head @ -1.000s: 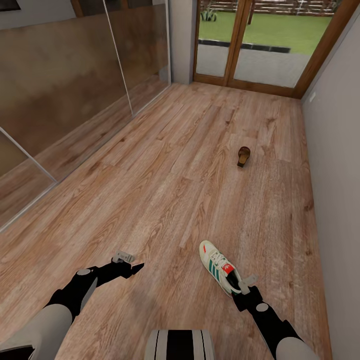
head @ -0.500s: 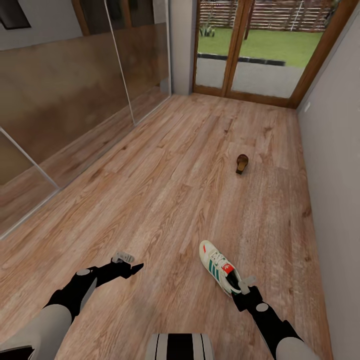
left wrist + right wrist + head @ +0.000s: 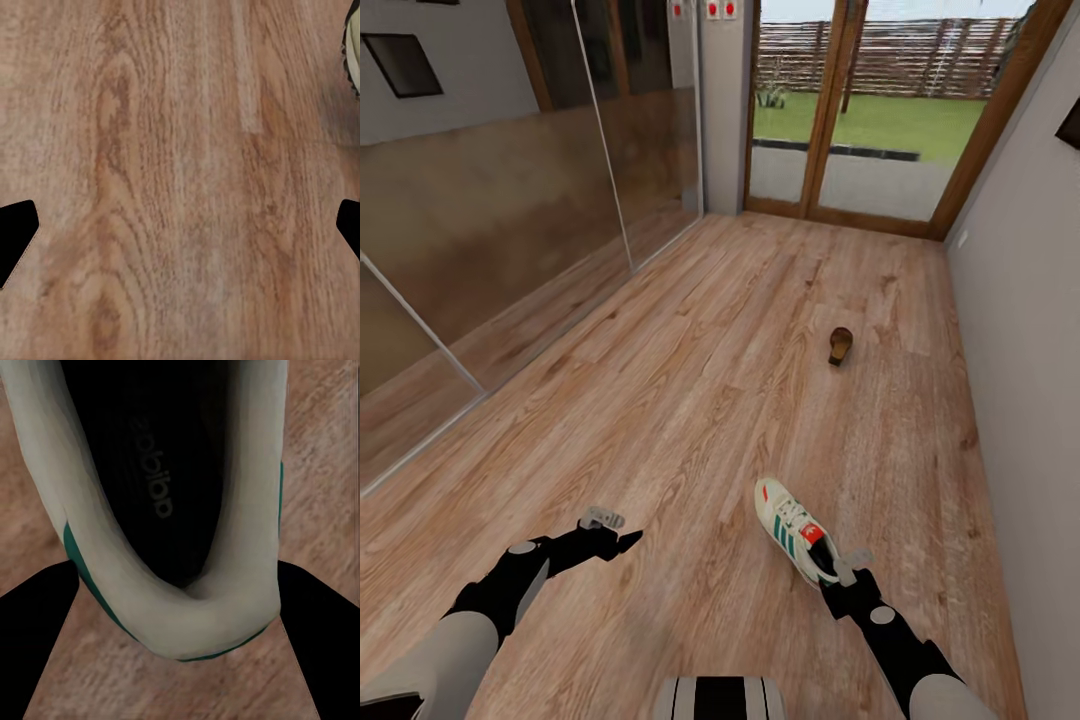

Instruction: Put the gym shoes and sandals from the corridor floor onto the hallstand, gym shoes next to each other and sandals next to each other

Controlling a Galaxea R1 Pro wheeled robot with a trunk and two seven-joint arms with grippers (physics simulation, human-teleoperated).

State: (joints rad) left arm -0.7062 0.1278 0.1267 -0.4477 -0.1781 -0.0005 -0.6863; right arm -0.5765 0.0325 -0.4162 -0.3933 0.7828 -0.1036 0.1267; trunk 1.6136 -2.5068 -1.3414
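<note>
The right gripper (image 3: 838, 572) is clamped on the heel of a gym shoe (image 3: 792, 530) (toe pointing toward the glass doors (image 3: 860, 130)). Between shoe and doors, one brown sandal (image 3: 841, 345) lies on the corridor floor (image 3: 690, 400). Beside the shoe, the left gripper (image 3: 622, 540) hovers spread wide, empty.

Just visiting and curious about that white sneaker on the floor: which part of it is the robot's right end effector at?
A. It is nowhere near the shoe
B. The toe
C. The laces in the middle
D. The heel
D. The right end effector sits at the heel end of the gym shoe, and the right wrist view looks over the heel rim with a finger on either side.
</note>
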